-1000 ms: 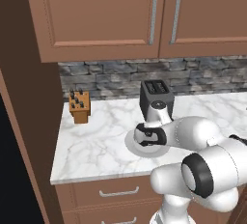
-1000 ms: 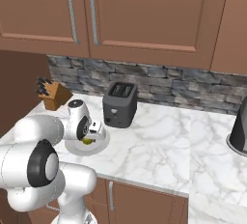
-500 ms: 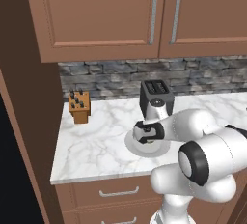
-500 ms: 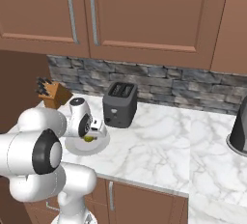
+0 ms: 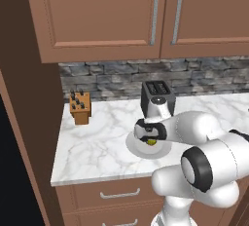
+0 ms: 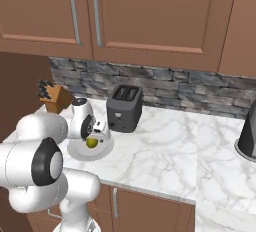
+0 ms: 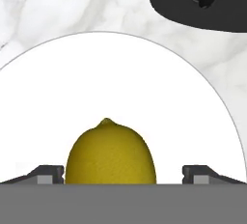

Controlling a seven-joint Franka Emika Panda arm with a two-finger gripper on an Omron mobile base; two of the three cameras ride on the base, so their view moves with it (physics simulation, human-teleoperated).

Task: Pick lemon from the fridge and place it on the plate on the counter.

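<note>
The yellow lemon (image 7: 111, 153) lies on the round white plate (image 7: 120, 73), between my gripper's (image 7: 123, 175) two fingertips. The tips stand a little wider than the fruit, with a visible gap on one side, so the gripper is open. In the left base view the gripper (image 5: 149, 136) hangs low over the plate (image 5: 137, 150) on the marble counter (image 5: 97, 142), with the lemon (image 5: 152, 141) just under it. The right base view shows the same lemon (image 6: 91, 143), plate (image 6: 80, 152) and gripper (image 6: 95, 135). The fridge is out of view.
A black toaster (image 5: 156, 96) stands just behind the plate against the stone backsplash. A wooden knife block (image 5: 80, 107) sits at the counter's left end beside a tall brown panel. A dark rounded appliance (image 6: 247, 136) stands far right. Wooden wall cabinets hang overhead.
The arm's elbow has shifted slightly to the left. The gripper and the lemon stay over the plate in nearly the same spot.
</note>
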